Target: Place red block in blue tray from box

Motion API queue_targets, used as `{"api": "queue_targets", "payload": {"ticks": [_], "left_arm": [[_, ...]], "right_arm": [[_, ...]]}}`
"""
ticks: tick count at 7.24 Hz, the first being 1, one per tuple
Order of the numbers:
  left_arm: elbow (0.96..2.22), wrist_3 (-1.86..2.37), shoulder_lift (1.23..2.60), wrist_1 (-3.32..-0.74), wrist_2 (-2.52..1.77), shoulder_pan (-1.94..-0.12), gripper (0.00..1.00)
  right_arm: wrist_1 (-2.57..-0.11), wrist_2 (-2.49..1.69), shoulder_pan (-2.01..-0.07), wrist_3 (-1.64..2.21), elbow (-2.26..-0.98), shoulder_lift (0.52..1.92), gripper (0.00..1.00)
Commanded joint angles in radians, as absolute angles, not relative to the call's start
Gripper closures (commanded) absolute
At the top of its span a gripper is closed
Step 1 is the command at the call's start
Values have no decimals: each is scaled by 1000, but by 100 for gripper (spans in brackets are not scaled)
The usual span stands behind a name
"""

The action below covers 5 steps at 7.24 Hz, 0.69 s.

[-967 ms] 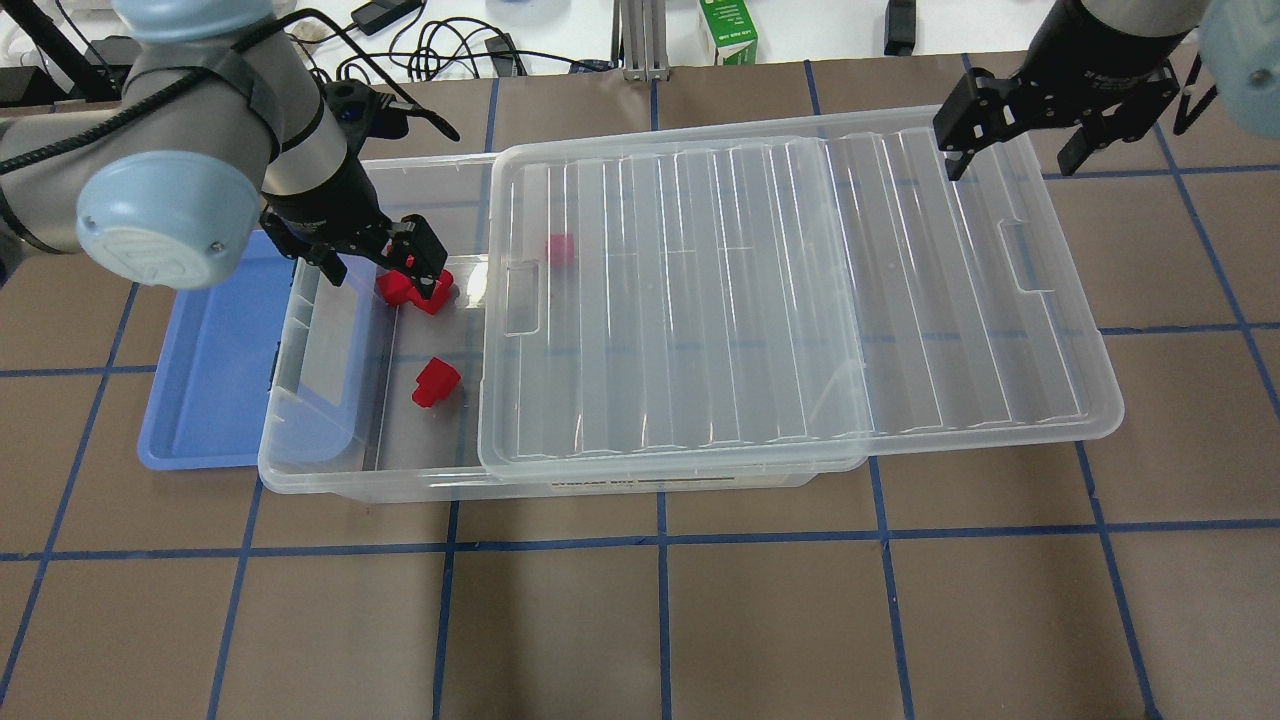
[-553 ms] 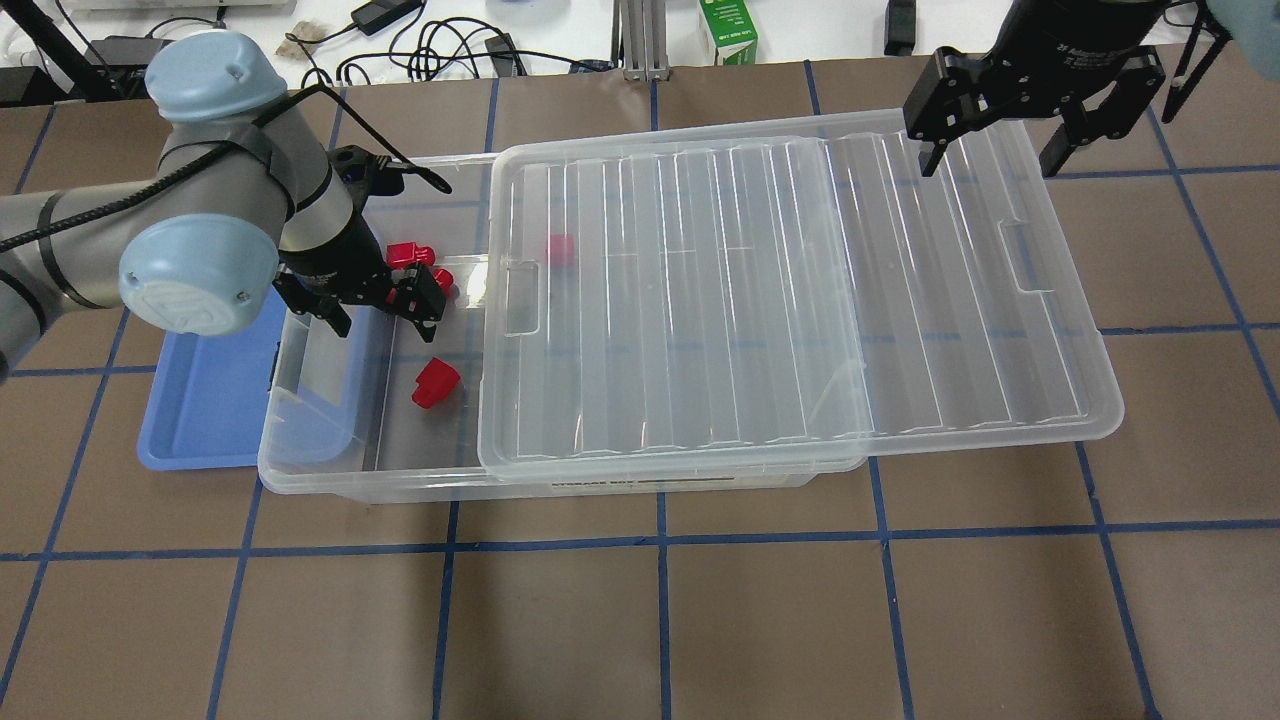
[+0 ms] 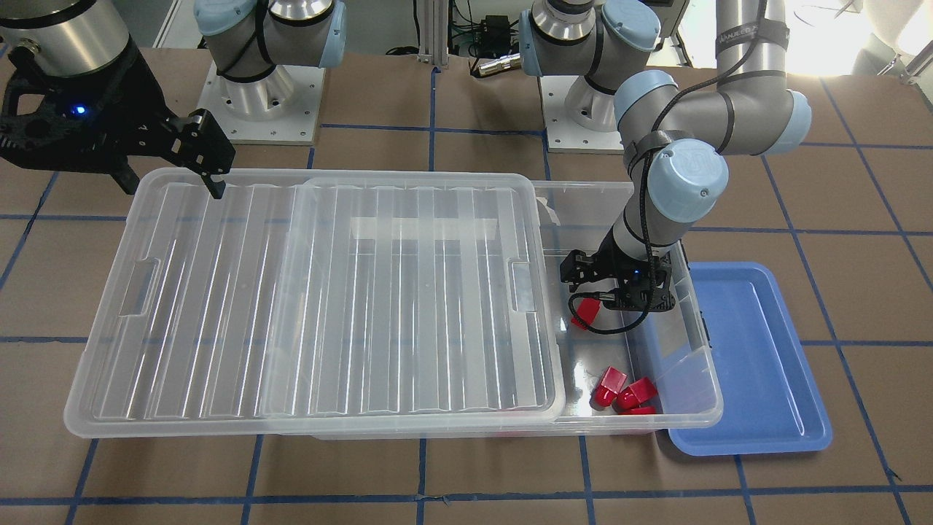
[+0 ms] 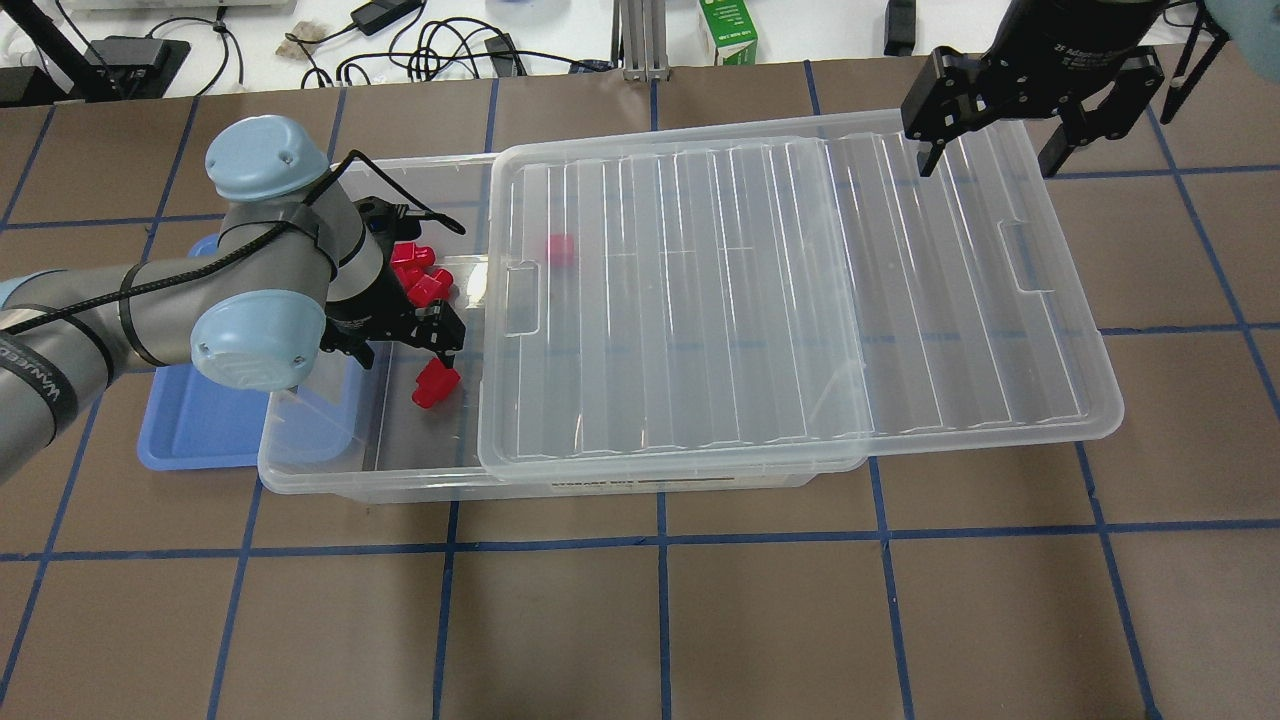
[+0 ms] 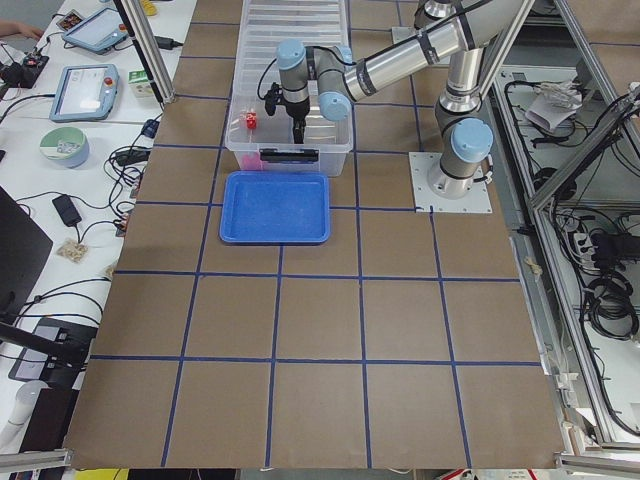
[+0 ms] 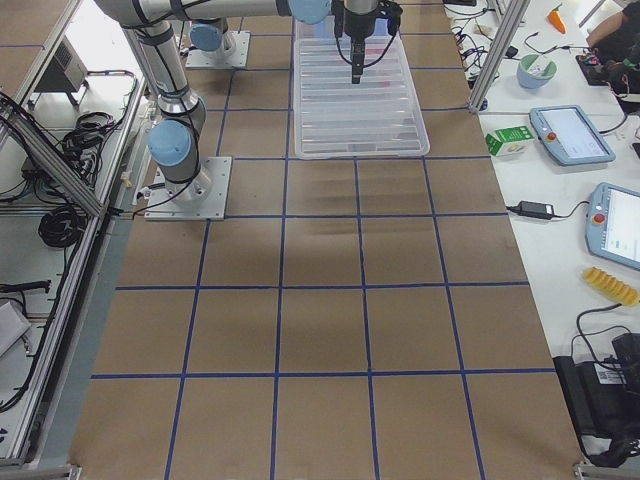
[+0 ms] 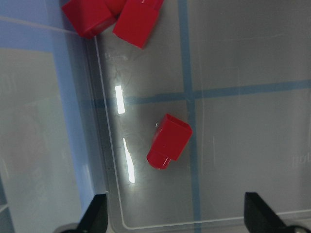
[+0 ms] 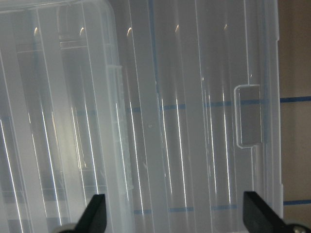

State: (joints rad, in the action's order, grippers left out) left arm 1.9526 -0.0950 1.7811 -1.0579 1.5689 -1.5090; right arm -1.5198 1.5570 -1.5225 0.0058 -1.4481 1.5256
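Small glossy red plastic block lies in the large clear plastic box's uncovered end, toward the surface's left edge. The left gripper hangs just over it, spread wide and empty, seemingly lined up to grasp.

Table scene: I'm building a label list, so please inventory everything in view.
box: one, clear, table centre
lid: one, clear, slid toward robot's right, covers most of box
lone red block: one, red, box floor by left gripper
clustered red blocks: two or three, red, box's far left corner
covered red block: one, red, under lid
blue tray: one, blue, at box's left end
carton: one, green-white, far edge
left gripper: open, inside box
right gripper: open, above lid's far right corner
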Motion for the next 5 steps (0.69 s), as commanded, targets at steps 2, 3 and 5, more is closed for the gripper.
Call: {"api": "queue_targets", "payload": {"ticks": [2, 3, 5], "left_arm": [[1977, -100, 1822, -1017, 1569, -1508, 0], [1977, -132, 1833, -985, 1569, -1502, 0], [2008, -141, 1853, -982, 1569, -1503, 0]], "right_arm": [[-1516, 1557, -1522, 2, -1451, 1526, 0], [-1516, 1557, -1523, 2, -1451, 1526, 0], [-1516, 1557, -1523, 2, -1451, 1525, 0]]}}
